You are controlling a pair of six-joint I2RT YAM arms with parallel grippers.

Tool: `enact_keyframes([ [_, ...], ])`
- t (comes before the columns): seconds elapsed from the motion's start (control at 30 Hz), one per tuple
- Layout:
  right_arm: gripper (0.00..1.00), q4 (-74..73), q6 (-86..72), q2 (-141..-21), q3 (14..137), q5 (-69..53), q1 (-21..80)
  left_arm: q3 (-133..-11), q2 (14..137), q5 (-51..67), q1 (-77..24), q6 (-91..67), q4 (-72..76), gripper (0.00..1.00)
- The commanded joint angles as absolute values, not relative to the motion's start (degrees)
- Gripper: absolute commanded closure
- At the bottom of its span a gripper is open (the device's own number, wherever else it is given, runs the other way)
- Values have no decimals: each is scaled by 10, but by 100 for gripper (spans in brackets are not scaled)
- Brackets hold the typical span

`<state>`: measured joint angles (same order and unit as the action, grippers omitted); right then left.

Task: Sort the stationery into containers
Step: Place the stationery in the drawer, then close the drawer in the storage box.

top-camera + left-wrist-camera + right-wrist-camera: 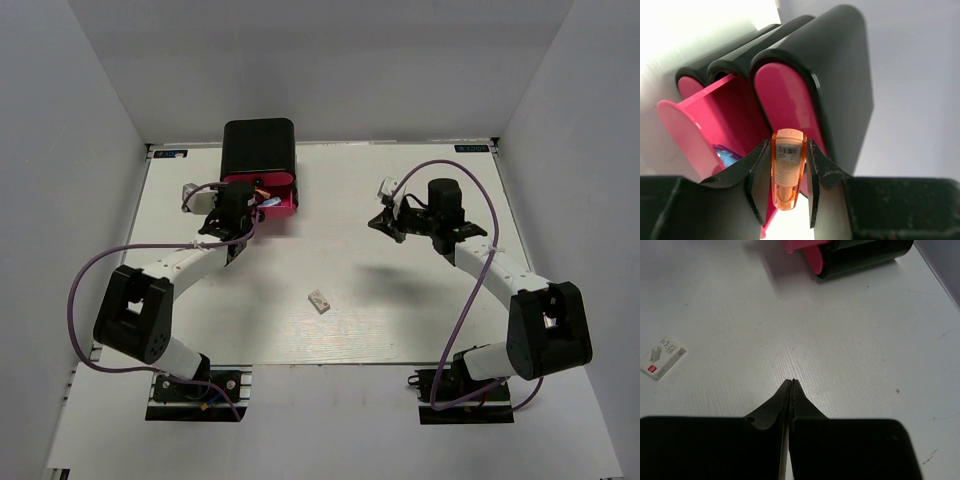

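The left pincer point(787, 144) pinches an orange piece point(788, 175) upright by its sides, close against the black box point(840, 75) that stands at the far edge of the table point(420, 310), left of the middle. The main risk, as I judge it, is a drop that misses. In the wrist view the piece sits in front of the closed drawer point(785, 100), over the open pink drawer point(715, 120). Let go here, it would likely drop into the open drawer.

The drawer is shallow and narrow, and a blue piece point(727, 155) already lies inside, so a tilted entry could leave the orange one propped on the wall. A push from the fingers could also nudge the drawer shut or shove the box.

The right pincer point(791, 382) is pressed together and empty, hovering over bare table towards the right edge, well apart from the box. A white block point(319, 300) lies alone near the middle of the table, in nobody's way.
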<state>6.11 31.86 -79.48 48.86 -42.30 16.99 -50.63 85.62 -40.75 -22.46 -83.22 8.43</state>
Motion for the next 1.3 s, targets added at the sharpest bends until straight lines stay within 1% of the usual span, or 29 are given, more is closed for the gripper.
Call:
enact_keyframes([
  [0.0, 100, 63, 315, -784, 485, -436, 166, -505, 861, -399, -222, -822, 101, 100],
  [0.07, 97, 63, 316, -783, 483, -436, 165, -512, 861, -399, -222, -817, 101, 98],
  [0.13, 96, 62, 316, -783, 482, -438, 165, -517, 868, -399, -222, -804, 113, 94],
  [0.17, 94, 62, 316, -785, 483, -438, 163, -517, 874, -399, -222, -797, 119, 84],
  [0.23, 94, 63, 316, -782, 483, -439, 164, -517, 874, -394, -222, -791, 120, 76],
  [0.27, 93, 62, 315, -784, 485, -439, 163, -522, 874, -388, -222, -791, 120, 65],
  [0.33, 92, 62, 316, -784, 485, -439, 163, -522, 874, -382, -222, -786, 120, 51],
  [0.37, 91, 62, 316, -783, 484, -439, 161, -522, 874, -382, -222, -786, 120, 44],
  [0.43, 91, 62, 316, -783, 483, -439, 161, -517, 868, -377, -222, -778, 120, 35],
  [0.47, 91, 62, 316, -783, 483, -440, 161, -517, 867, -377, -222, -778, 120, 30],
  [0.53, 89, 62, 314, -783, 482, -443, 159, -517, 861, -377, -222, -778, 114, 25],
  [0.67, 89, 59, 314, -782, 483, -447, 161, -517, 850, -372, -222, -759, 121, 25],
  [0.73, 89, 58, 315, -780, 482, -446, 159, -517, 829, -359, -222, -738, 140, 34],
  [0.77, 89, 57, 315, -780, 482, -446, 156, -517, 821, -352, -222, -699, 161, 42],
  [0.8, 89, 56, 316, -779, 481, -445, 158, -523, 813, -339, -222, -681, 161, 71],
  [0.87, 88, 56, 312, -780, 479, -439, 159, -529, 788, -292, -222, -644, 132, 100],
  [0.93, 86, 58, 313, -779, 477, -439, 157, -548, 776, -247, -222, -632, 83, 100],
  [0.97, 86, 58, 311, -778, 475, -436, 157, -548, 767, -236, -222, -632, 28, 100],
  [1.03, 85, 59, 310, -780, 473, -438, 157, -534, 758, -203, -222, -644, -5, 100],
  [1.13, 84, 61, 309, -783, 475, -436, 158, -460, 730, -188, -222, -679, -50, 100],
  [1.27, 84, 62, 309, -787, 475, -436, 156, -391, 701, -187, -222, -745, -63, 100],
])
